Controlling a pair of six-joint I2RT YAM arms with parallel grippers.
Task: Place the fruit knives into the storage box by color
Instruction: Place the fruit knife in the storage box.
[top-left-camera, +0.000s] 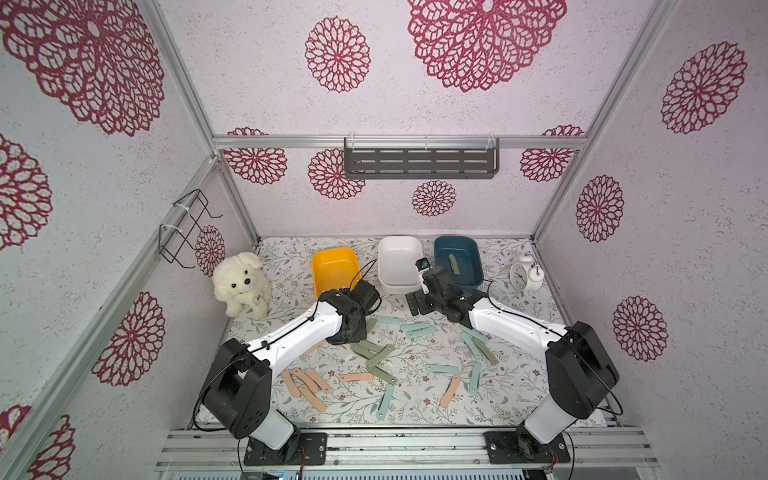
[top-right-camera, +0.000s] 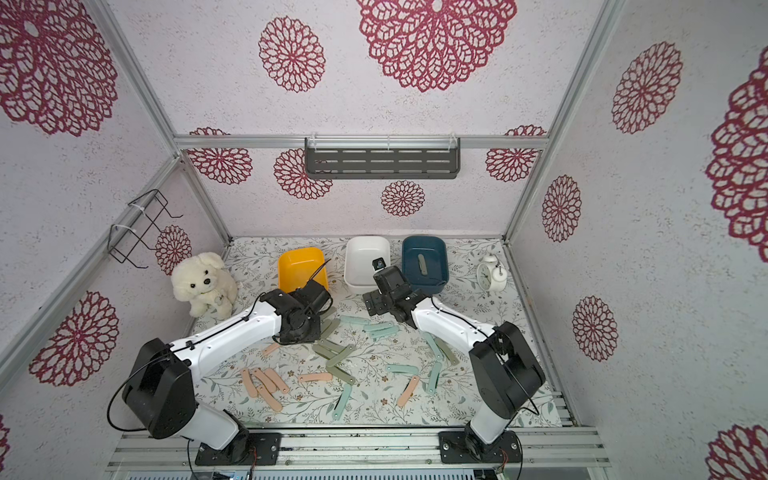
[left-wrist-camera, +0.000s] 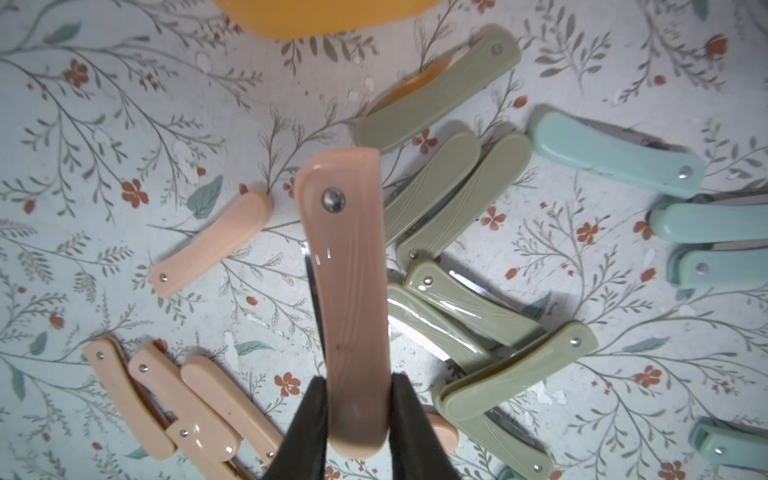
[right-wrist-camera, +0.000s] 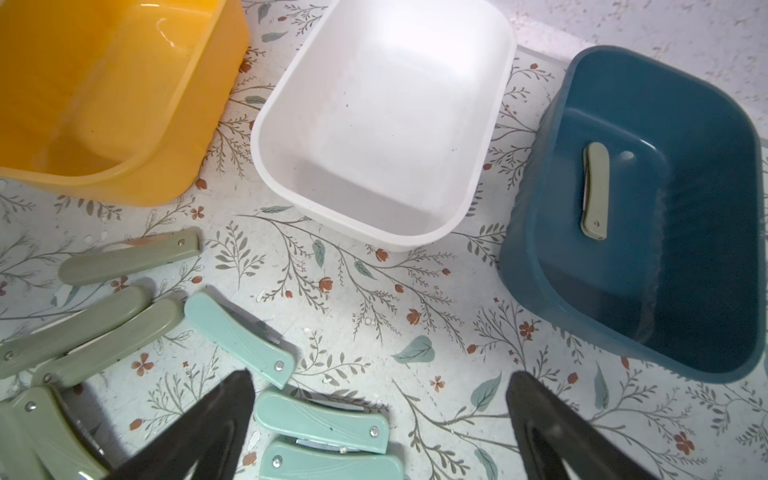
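- The left gripper (left-wrist-camera: 357, 401) is clenched on one end of a peach-pink knife (left-wrist-camera: 347, 270). The knife is a glossy plastic bar with rounded ends, faint grooves and a metal rivet, raised above the knives beneath it, just near of the yellow box (right-wrist-camera: 124, 174).
- The right gripper (right-wrist-camera: 380, 399) stands spread wide with nothing between its fingers, over the mint-teal knives (right-wrist-camera: 322, 422).
- Three smooth plastic boxes with rounded corners line the far edge: yellow on the left, the white box (right-wrist-camera: 266, 137) in the middle and the dark blue box (right-wrist-camera: 523, 249) on the right. One sage-green knife (right-wrist-camera: 595, 191) lies flat in the blue one.
- On the floral cloth (top-left-camera: 415, 403), the pink knives (top-left-camera: 305, 384) lie near-left and the sage knives (top-left-camera: 376, 353) overlap mid-table.
- A bare strip of cloth runs between the boxes' near rims and the knives. The gaps between the boxes are narrow.
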